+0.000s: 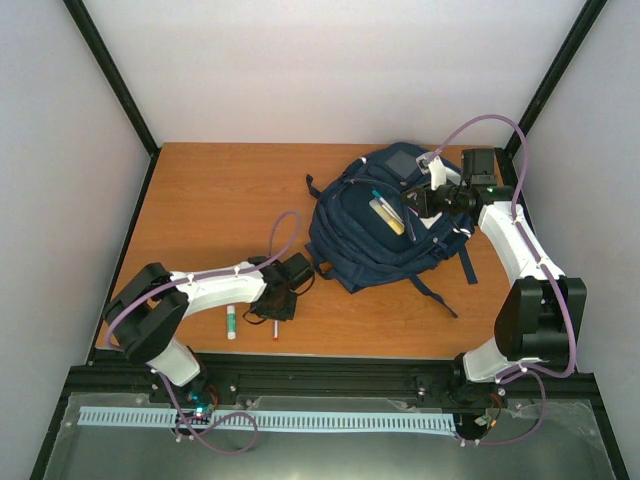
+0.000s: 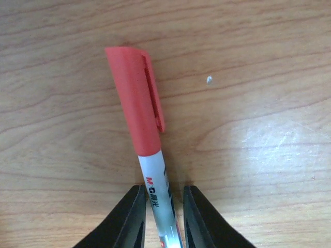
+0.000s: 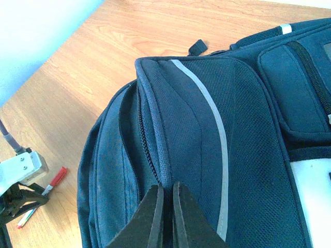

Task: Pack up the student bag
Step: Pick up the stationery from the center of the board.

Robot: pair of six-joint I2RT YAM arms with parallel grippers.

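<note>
The student bag [image 1: 370, 235], a big navy backpack with a pale stripe [image 3: 214, 129], lies at the table's right centre with its pocket open. Pens and a yellowish flat item [image 1: 386, 215] stick out of that pocket. My right gripper [image 3: 167, 188] is shut on the bag's zipper-edged flap seam and holds it from the right side [image 1: 428, 198]. A marker [image 2: 135, 103] with a red cap and a white barrel lies on the wood. My left gripper [image 2: 164, 194] is open around its barrel, near the table's front [image 1: 272, 305].
A white stick with a green cap [image 1: 231, 320] lies just left of the left gripper. The bag's dark straps [image 1: 435, 292] trail toward the front right. Bare wood stretches across the back left [image 1: 220, 190]. Walls enclose the table on three sides.
</note>
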